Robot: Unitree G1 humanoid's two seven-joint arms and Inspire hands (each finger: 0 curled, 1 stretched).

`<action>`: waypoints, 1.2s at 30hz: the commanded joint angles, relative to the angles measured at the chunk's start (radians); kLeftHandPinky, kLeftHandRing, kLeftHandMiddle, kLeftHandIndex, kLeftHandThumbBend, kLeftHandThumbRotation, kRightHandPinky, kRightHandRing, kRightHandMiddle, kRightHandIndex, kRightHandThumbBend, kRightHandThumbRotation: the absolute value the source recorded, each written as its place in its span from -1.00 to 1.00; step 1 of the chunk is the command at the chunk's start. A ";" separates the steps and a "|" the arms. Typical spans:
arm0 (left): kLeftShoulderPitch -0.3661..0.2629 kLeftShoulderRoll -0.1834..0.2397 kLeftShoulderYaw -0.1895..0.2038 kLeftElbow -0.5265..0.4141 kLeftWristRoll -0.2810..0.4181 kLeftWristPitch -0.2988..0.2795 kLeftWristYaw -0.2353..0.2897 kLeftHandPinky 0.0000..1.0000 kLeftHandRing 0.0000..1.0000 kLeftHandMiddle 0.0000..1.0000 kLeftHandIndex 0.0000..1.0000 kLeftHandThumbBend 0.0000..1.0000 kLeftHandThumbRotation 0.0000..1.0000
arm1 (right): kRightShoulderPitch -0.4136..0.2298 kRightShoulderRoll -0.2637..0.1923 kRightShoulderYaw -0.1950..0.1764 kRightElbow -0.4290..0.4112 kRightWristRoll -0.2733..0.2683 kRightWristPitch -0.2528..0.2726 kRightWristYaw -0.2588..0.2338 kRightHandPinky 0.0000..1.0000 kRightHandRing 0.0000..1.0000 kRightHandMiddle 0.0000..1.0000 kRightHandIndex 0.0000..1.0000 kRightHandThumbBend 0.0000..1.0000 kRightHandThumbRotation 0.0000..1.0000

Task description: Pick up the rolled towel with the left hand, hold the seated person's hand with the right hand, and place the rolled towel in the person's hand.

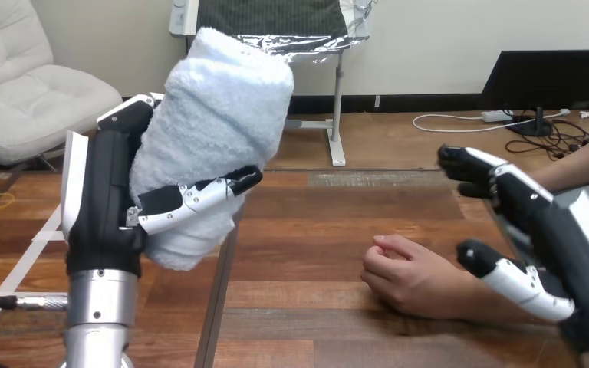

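Observation:
My left hand [103, 207] is raised at the view's left, its thumb and fingers curled round the rolled towel [215, 123], a pale blue-white roll held upright and clear of the table. The person's hand [406, 276] rests on the wooden table [307, 307] at lower right, fingers loosely curled, with its forearm running off to the right. My right hand [541, 230] hovers open just right of and above that hand's wrist, fingers spread above and thumb below, apart from it as far as I can see.
A dark seam in the tabletop runs up from the bottom under the towel. Bare tabletop lies between the towel and the person's hand.

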 commanded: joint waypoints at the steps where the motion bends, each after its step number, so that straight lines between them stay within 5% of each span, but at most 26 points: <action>1: -0.030 -0.018 -0.003 -0.035 -0.034 -0.037 -0.010 -0.59 -0.48 -0.34 -0.23 0.05 -1.00 | -0.077 -0.058 -0.045 0.027 -0.027 0.013 0.003 0.59 0.68 0.71 0.68 0.80 0.40; 16: -0.020 -0.031 -0.013 -0.042 -0.040 -0.059 -0.028 -0.61 -0.50 -0.36 -0.24 0.02 -1.00 | -0.116 -0.167 -0.087 0.058 -0.087 0.081 0.018 0.48 0.69 0.76 0.72 0.99 0.07; 28: -0.019 -0.039 -0.016 -0.029 -0.033 -0.077 -0.031 -0.61 -0.50 -0.37 -0.25 0.00 -1.00 | -0.145 -0.266 -0.107 0.092 -0.093 0.149 0.084 0.49 0.74 0.79 0.74 1.00 -0.13; 36: -0.020 -0.043 -0.017 -0.019 -0.037 -0.094 -0.037 -0.61 -0.50 -0.37 -0.26 -0.03 -1.00 | -0.173 -0.322 -0.097 0.148 -0.105 0.136 0.116 0.47 0.72 0.76 0.72 1.00 -0.28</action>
